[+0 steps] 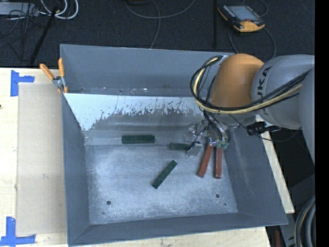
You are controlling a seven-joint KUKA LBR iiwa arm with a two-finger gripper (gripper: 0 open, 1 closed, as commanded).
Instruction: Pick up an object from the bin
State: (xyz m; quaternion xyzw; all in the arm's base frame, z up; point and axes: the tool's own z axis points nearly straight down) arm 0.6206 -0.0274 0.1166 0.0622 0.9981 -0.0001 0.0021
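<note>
The claw hangs low in the right half of the grey bin. Its clear and metallic fingers point down at the floor with nothing seen between them, so it is slightly spread and empty. The tips are beside two reddish-brown bars still lying in the bin, which tells me nothing has been picked yet.

Three dark green bars lie flat on the floor, well apart from one another. I would guess any of them could be taken from above without disturbing the others. Nearest is a short green piece at the foot of the back wall, just beside the wrist and partly masked by its fittings. A longer bar lies along the same wall, further toward the middle. A slanted bar rests out on the open floor. All three are slim, straight-edged and dull in finish, and they look rigid to me.
</note>
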